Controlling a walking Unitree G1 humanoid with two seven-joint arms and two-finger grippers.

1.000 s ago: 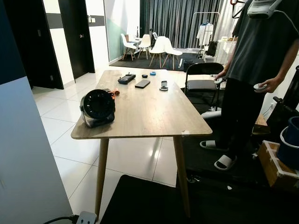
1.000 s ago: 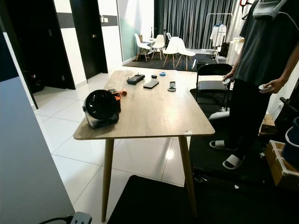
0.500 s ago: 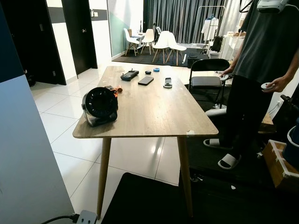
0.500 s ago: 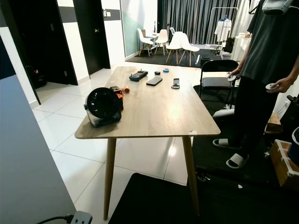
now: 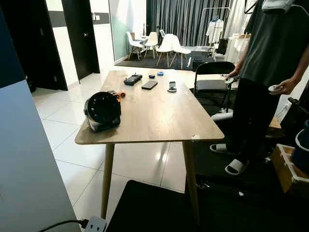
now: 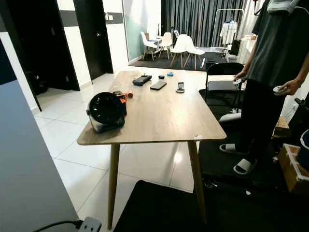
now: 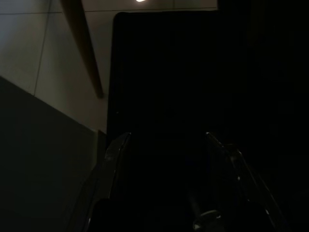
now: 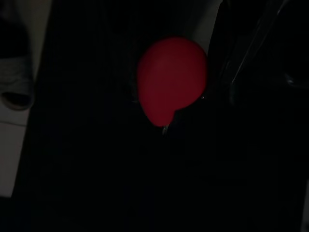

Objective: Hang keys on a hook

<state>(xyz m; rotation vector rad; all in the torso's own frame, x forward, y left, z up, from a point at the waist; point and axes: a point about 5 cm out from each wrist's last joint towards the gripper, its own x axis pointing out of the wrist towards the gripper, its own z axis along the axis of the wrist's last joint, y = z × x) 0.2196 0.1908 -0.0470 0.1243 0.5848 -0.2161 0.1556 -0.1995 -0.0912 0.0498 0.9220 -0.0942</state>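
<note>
Nothing on the table point(image 5: 154, 113) moved; only the camera shifted a bit. L gripper point(image 7: 166, 145) hung open over a dark mat. R gripper's state couldn't be told; a red tag point(image 8: 171, 79) hung by it. Keys' spot: can't tell. 1 person point(image 5: 270, 72) stood right of table.

Support: rectangular light wooden table point(image 5: 159, 121) on slanted legs.
Near left corner: round black fan point(image 5: 102, 111).
Far end: black phone point(image 5: 148, 85), black controller point(image 5: 132, 79).

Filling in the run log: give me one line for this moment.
view: table ahead | on table: fan, phone | person at right | left gripper: open, idle | right wrist: red object, dark
</note>
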